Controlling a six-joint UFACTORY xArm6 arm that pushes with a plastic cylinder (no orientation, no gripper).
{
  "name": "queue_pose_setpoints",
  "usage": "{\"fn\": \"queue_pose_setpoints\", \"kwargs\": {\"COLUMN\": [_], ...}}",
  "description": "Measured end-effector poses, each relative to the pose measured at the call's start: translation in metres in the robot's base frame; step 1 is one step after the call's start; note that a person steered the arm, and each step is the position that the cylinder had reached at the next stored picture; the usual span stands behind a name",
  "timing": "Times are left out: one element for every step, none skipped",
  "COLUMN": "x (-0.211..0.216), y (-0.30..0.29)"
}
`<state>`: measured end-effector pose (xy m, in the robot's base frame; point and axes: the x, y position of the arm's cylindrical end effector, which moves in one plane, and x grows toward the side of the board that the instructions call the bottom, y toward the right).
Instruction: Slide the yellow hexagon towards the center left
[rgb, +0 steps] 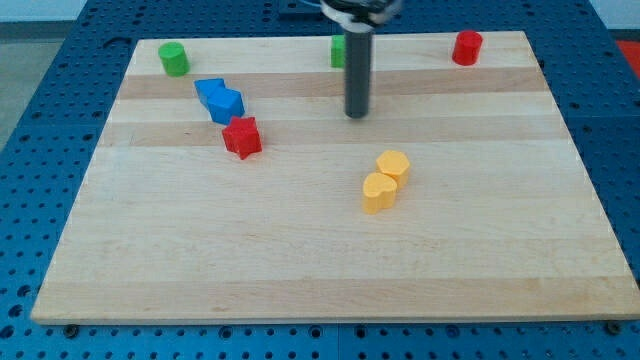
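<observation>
Dark rod, my tip (357, 114) touching nothing, above yellow hexagon (393, 165)

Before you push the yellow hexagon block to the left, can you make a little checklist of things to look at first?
1. My tip shows clearly: ok.
2. My tip is on the right-hand side of the yellow hexagon block, ready to push left: not ok; it sits above it, toward the view's top.
3. Hexagon is free of neighbours: not ok; the other yellow block touches it.
4. Path to centre left is open: ok; the red star block and two blue blocks lie higher up.
5. Hexagon is well inside the wooden board: ok.
</observation>
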<state>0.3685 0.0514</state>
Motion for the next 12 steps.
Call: {"fn": "queue_pose_setpoints", "kwargs": {"x": [0.053, 0.1, 0.119, 0.117, 0.114, 0.112, 0.112, 0.109, 0.103, 0.102, 0.098, 0.086], "y": [0.061, 0.089, 0.075, 0.055, 0.025, 0.029, 0.049, 0.055, 0.035, 0.011, 0.007, 0.007]}}
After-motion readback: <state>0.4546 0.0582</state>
